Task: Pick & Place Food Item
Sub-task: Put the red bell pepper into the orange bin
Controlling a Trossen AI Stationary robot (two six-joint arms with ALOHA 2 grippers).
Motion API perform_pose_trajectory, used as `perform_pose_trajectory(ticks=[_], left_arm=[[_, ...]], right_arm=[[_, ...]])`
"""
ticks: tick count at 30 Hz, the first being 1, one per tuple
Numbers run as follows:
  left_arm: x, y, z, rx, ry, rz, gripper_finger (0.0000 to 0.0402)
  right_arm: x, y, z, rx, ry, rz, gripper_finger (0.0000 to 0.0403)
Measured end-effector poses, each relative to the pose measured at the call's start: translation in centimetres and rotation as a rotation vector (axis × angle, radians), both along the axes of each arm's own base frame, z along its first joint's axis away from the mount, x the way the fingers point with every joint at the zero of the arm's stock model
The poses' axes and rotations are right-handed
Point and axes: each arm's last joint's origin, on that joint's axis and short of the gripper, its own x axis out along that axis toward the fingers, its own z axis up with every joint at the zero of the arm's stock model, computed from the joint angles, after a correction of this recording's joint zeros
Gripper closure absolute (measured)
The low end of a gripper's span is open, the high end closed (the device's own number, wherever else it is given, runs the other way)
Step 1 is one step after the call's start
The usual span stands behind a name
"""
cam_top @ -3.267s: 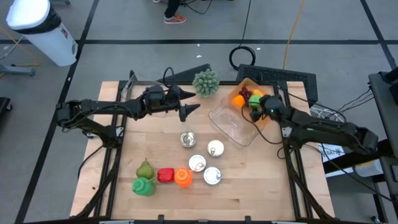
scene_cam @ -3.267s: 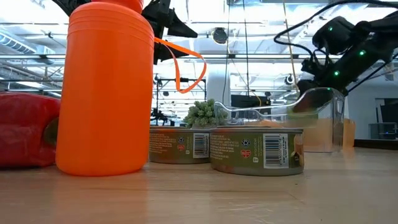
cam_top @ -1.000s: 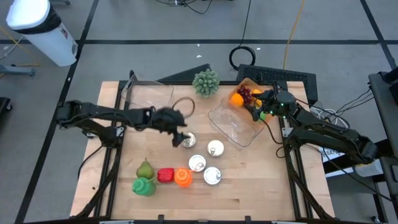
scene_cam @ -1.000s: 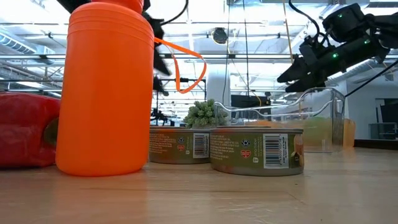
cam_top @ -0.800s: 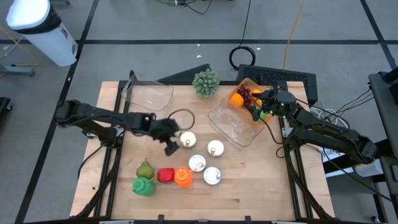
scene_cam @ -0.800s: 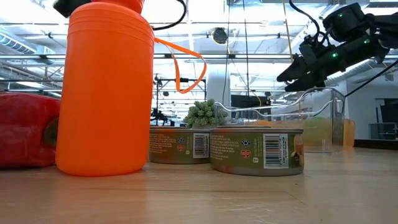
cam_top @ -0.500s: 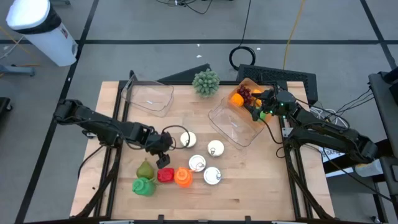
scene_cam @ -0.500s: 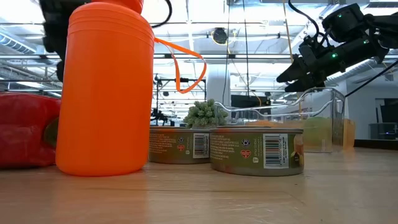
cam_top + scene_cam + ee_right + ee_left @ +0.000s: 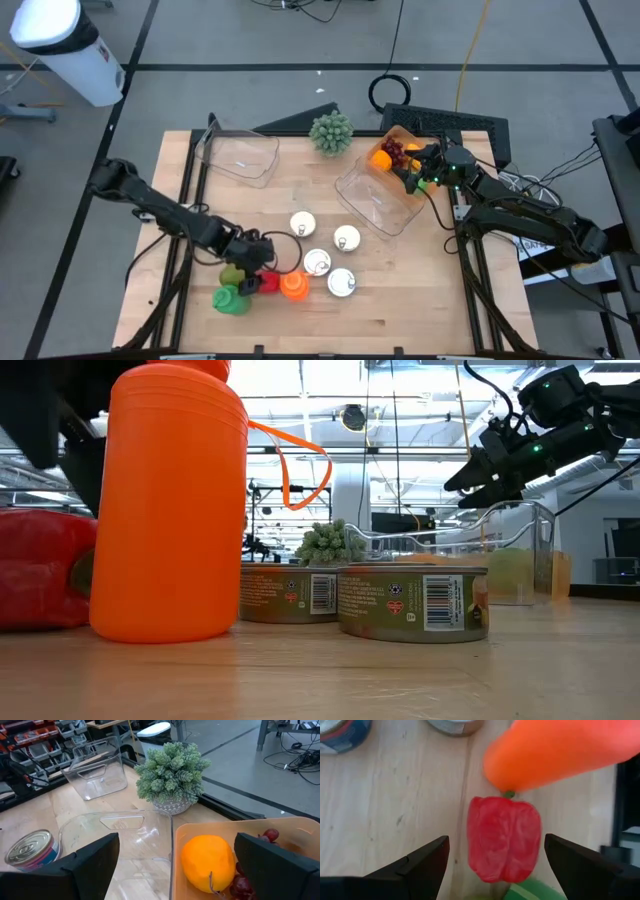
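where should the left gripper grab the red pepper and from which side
Across the red pepper's broad body, coming straight down from above. The left gripper is open, its fingers still above the pepper. The orange bottle and green item crowd its ends, so avoid those.

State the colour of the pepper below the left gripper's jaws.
Red, clearest in the left wrist view: the bell pepper.

Red pepper (image 9: 504, 838) below open left pincer (image 9: 495, 865) fingers, orange bottle (image 9: 555, 750) just beyond, bare wood alongside.
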Motion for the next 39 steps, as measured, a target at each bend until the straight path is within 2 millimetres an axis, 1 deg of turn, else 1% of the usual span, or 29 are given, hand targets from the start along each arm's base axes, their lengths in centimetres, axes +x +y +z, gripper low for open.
perform_pose_trajectory(ticks=[6, 10, 16, 23, 27, 30, 33, 37, 39], left_arm=[[0.6, -0.9, -2.0, 0.032, 0.070, 0.005, 0.0062], [1.2, -1.4, -3.2, -0.007, 0.113, -0.001, 0.0062], [1.7, -2.0, -3.6, -0.069, 0.104, -0.027, 0.0062], [1.6, -2.4, -3.6, -0.032, 0.082, -0.029, 0.0062], [1.6, -2.5, -4.0, -0.023, 0.096, -0.029, 0.0063], [1.7, -2.5, -4.4, -0.030, 0.119, -0.042, 0.0081], [1.8, -2.6, -4.6, -0.020, 0.114, -0.074, 0.0116], [2.0, -2.1, -4.4, -0.014, 0.103, -0.079, 0.0163], [1.9, -1.7, -4.0, -0.018, 0.094, -0.058, 0.0176]], right_arm=[[0.0, 0.0, 0.0, -0.019, 0.013, 0.006, 0.0026], [0.0, 0.0, 0.0, -0.019, 0.014, 0.007, 0.0026], [0.0, 0.0, 0.0, -0.018, 0.014, 0.007, 0.0026], [0.0, 0.0, 0.0, -0.017, 0.016, 0.007, 0.0026], [0.0, 0.0, -0.1, -0.015, 0.019, 0.007, 0.0026], [0.0, 0.0, -0.1, -0.015, 0.019, 0.007, 0.0026], [0.0, 0.0, -0.1, -0.015, 0.019, 0.007, 0.0026], [0.0, 0.0, -0.1, -0.014, 0.019, 0.007, 0.0026], [0.0, 0.0, -0.1, -0.014, 0.019, 0.007, 0.0026]])
